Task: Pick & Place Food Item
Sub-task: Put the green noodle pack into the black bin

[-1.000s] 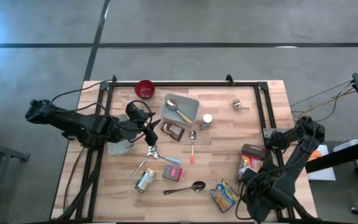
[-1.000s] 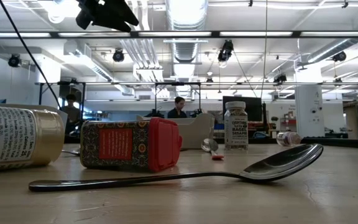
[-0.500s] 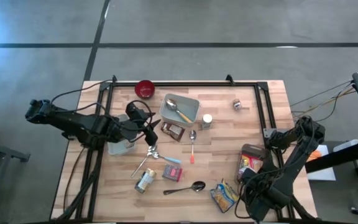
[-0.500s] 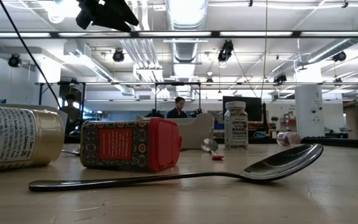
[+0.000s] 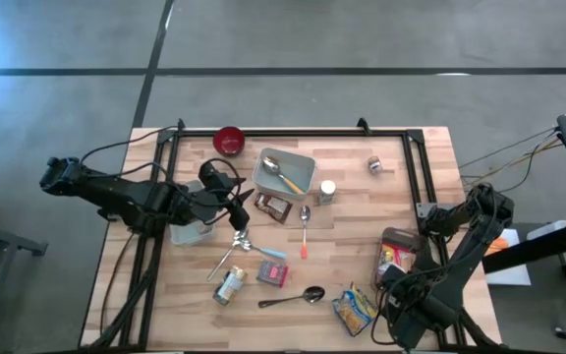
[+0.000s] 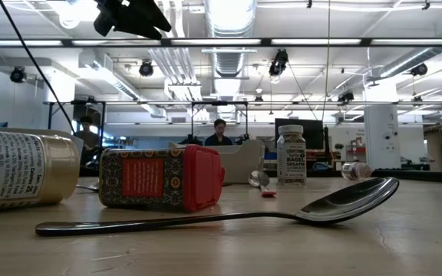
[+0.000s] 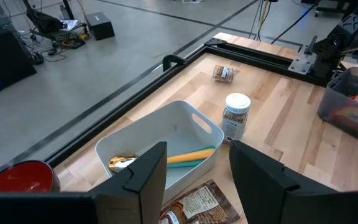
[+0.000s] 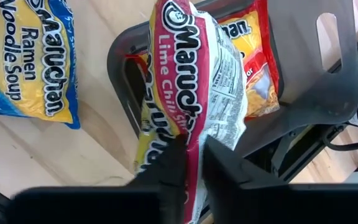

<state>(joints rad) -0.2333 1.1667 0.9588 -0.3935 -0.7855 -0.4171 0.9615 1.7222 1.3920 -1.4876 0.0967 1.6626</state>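
Observation:
A pink-and-white ramen packet (image 8: 194, 81) is in my right gripper (image 8: 194, 163), which is shut on it above the grey bin (image 8: 303, 93) at the table's right (image 5: 398, 258). A second, red-and-yellow packet (image 8: 253, 56) lies inside that bin. Beside the bin, a blue-and-yellow ramen packet (image 8: 27, 62) lies flat on the table (image 5: 355, 307). My left gripper (image 7: 194, 180) hangs open and empty at the table's left (image 5: 239, 205), above a brown packet (image 7: 194, 205) and near the white bin (image 7: 160, 146). My right gripper pinches the pink ramen packet between its two fingers at the crumpled end nearest them (image 8: 191, 134). The fingers come from above, pointing steeply down. The rest of the packet stretches away over the bin's rim and the packet inside; whether it rests on them does not show.
The white bin (image 5: 285, 172) holds a spoon. Around it are a red bowl (image 5: 228, 141), a spice jar (image 5: 326, 192), a small jar (image 5: 374, 165), a can (image 5: 229, 285), a red-lidded box (image 5: 272, 273) and a spoon (image 5: 293, 298). Black rails (image 5: 293, 134) frame the table.

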